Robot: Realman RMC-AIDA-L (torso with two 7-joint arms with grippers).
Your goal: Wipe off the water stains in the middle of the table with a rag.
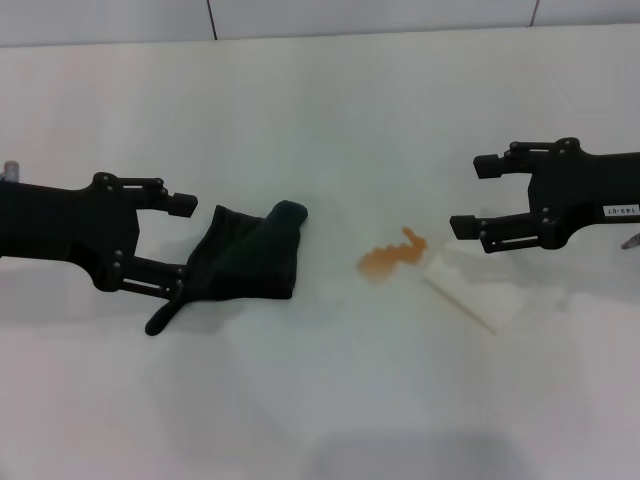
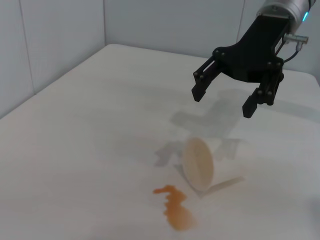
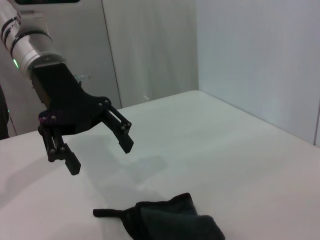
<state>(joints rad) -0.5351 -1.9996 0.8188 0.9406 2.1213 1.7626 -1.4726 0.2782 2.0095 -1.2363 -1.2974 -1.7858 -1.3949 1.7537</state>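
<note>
Tabletop (image 1: 320,400) – white, smooth, wide.

Rag (image 1: 245,262) – black cloth, soft, light, floppy; likely bunches when pinched, won't slip much. Best hold prob. thick folded body, not thin tail corner at near-left end. Lies left of centre, well apart from stain.

L end effector (image 1: 185,243) – fingers apart, above tabletop just left of rag, lower finger over its edge. No grip yet.

R end effector (image 1: 473,195) – fingers apart, hovers right of centre, idle.

Tipped cup (image 2: 205,164) just right of water stains (image 1: 392,256) – small orange-brown puddle, mid-tabletop; cup light, could roll if wipe bumps it.
</note>
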